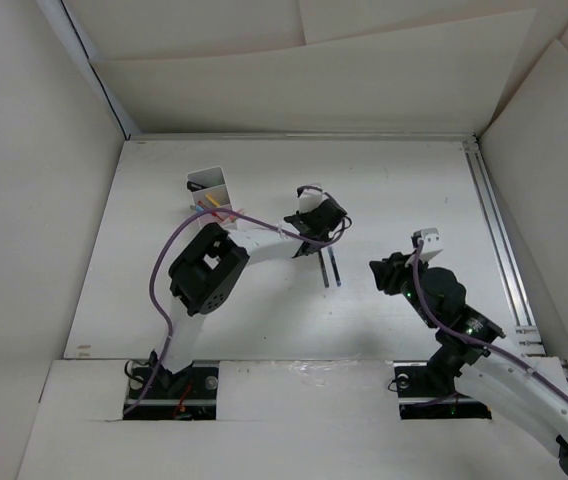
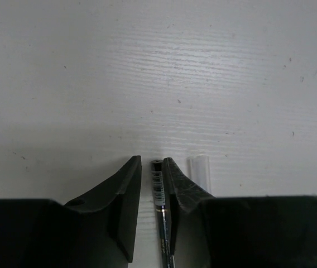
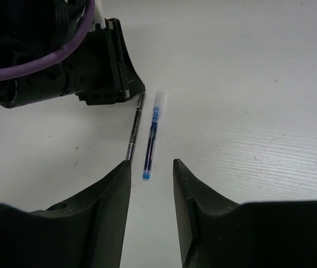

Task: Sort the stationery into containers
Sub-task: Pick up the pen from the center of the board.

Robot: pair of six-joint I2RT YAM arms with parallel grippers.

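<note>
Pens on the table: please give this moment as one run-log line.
left gripper: open, astride grey pen | right gripper: open, facing blue pen

The left arm blocks the 2 pens from the table's left edge; the right gripper is just to their right.

This is a robotics lab test cell. A bare white tabletop with a faint grain is boxed in by plain white boards: a left wall panel along its left edge, a back wall panel beyond its far edge and a right wall panel on its right. A black jointed left robot arm and a black jointed right robot arm are bolted at its near edge. A purple cable loops over it, and a silver metal rail runs down its right side.
</note>
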